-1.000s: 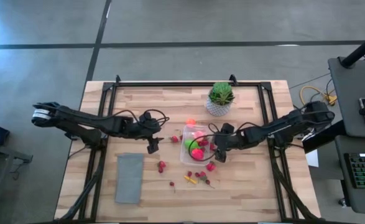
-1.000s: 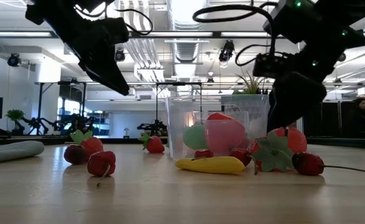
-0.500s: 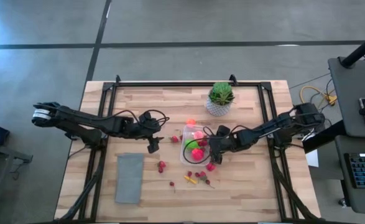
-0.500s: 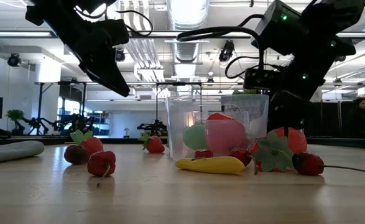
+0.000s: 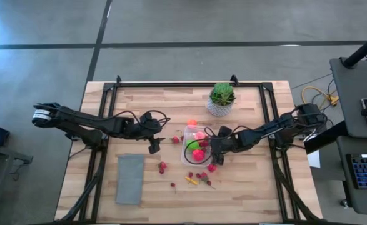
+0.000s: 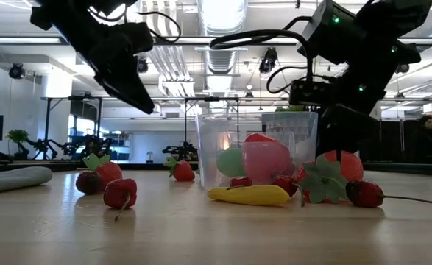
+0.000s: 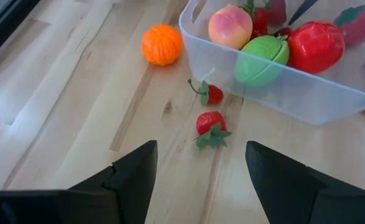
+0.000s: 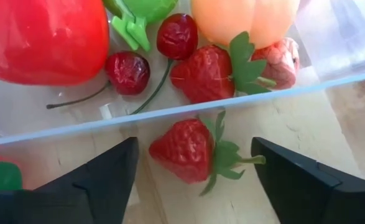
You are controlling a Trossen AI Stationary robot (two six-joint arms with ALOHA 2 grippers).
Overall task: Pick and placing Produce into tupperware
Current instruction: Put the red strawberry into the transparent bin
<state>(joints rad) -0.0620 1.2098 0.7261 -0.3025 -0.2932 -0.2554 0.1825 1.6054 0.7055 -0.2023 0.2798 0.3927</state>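
The clear tupperware (image 5: pixel 187 156) stands mid-table and holds a red fruit (image 8: pixel 42 40), a peach (image 7: pixel 229 26), a green piece (image 7: pixel 261 59), cherries and strawberries. My right gripper (image 5: pixel 216 154) is open at its right side. Its fingers stand on either side of a strawberry (image 8: pixel 187 149) without touching it. That strawberry lies on the wood just outside the tub wall (image 8: pixel 170 112). My left gripper (image 5: pixel 153 149) hangs open left of the tub, above two small strawberries (image 7: pixel 210 121). An orange ball (image 7: pixel 161 45) lies beyond them.
A potted spiky plant (image 5: pixel 222 99) stands behind the tub. A flat grey rectangle (image 5: pixel 130 178) lies near the front left. More berries (image 5: pixel 162 167), a yellow piece (image 6: pixel 249 194) and a stemmed cherry (image 6: pixel 364 193) lie in front of the tub. Black frame rails (image 5: pixel 102 125) run along the table's sides.
My right gripper has reached a little toward the table's left and dipped toward the tabletop, ending beside the tub over the strawberry. Since half a second ago it has kept still. My left arm and the produce have not moved.
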